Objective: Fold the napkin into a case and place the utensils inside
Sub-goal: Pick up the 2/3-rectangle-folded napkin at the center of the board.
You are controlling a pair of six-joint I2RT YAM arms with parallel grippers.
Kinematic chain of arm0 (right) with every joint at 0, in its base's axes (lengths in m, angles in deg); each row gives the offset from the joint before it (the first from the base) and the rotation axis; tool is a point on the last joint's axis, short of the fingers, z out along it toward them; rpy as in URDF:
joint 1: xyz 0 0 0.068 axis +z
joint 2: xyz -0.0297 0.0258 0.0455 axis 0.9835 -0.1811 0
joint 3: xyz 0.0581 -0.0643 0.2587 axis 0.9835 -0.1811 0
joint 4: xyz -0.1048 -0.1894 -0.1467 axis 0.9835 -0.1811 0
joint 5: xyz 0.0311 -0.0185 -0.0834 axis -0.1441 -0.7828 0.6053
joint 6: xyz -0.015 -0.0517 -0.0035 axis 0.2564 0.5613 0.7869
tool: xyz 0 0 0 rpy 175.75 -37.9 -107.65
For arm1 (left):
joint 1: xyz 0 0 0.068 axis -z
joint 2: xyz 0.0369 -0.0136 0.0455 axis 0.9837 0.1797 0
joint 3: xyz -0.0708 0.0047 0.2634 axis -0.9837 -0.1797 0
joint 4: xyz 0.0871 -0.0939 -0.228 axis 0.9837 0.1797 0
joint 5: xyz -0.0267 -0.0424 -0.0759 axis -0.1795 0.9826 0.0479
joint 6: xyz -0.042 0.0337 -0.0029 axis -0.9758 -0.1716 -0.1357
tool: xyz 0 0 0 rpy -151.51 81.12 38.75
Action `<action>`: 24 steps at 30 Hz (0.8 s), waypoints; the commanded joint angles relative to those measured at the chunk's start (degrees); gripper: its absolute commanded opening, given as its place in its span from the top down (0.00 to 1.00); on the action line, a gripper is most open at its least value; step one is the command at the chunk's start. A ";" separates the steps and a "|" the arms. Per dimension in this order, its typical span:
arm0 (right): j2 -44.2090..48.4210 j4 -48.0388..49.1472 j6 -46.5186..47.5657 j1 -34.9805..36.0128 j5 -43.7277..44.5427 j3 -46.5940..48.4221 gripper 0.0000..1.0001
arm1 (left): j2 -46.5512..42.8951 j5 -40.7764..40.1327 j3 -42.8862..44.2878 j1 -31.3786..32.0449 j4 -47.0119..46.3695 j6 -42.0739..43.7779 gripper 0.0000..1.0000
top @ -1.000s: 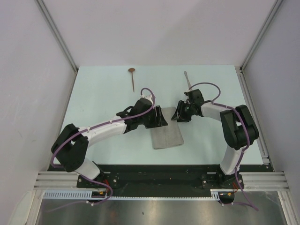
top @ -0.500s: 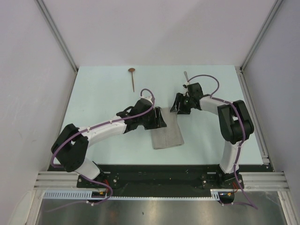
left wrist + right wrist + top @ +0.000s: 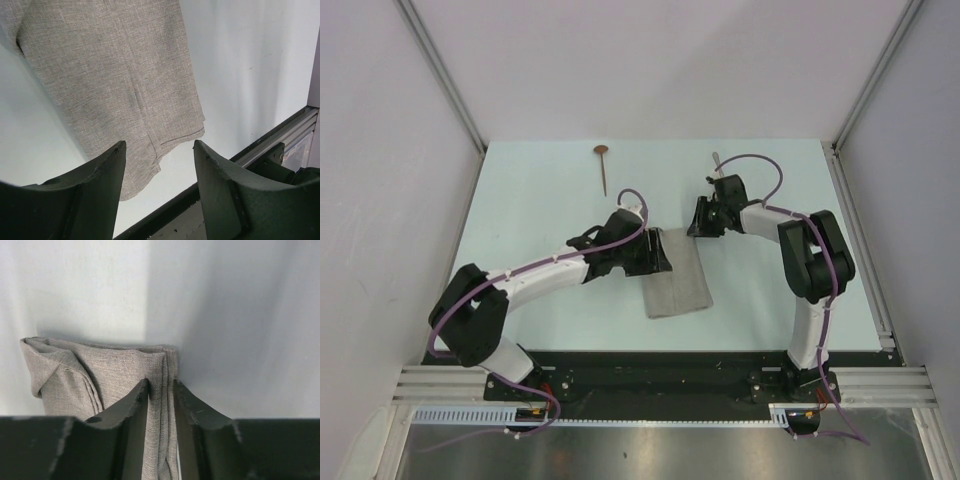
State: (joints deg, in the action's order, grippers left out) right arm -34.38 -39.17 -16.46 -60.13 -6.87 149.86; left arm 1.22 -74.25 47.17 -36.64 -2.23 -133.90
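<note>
**Right gripper pinches the napkin edge, left gripper open above it**

The napkin (image 3: 678, 285) lies folded in a long narrow strip on the pale table (image 3: 530, 200), near the middle, between the two arms. In the right wrist view its far end shows several layers stacked one on another, and the left corner is a little bunched.

The right gripper (image 3: 161, 385) is at the far end of the strip. Its two fingers are closed on the layers along the right edge of the cloth – the fabric fills the narrow gap between them. The left gripper (image 3: 159, 150) hangs over the left side of the napkin with its jaws wide apart, and nothing is between them; below them only the grey weave is seen, with a seam and a hem.

The spoon (image 3: 604, 170) lies at the far left part of the table, bowl away from the arms, well apart from the napkin. The knife (image 3: 718, 166) lies at the far side too – just behind the right gripper, and part of it is hidden by the wrist.
</note>
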 commanded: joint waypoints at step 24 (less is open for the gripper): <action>4.05 -3.30 3.32 7.45 19.30 1.06 1.00 | 9.59 6.47 8.30 -9.78 -2.87 -1.90 0.43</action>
State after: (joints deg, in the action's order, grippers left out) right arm -32.78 -38.51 -13.47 -54.40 4.34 149.05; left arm 10.37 -69.72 54.52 -45.19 -3.09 -135.03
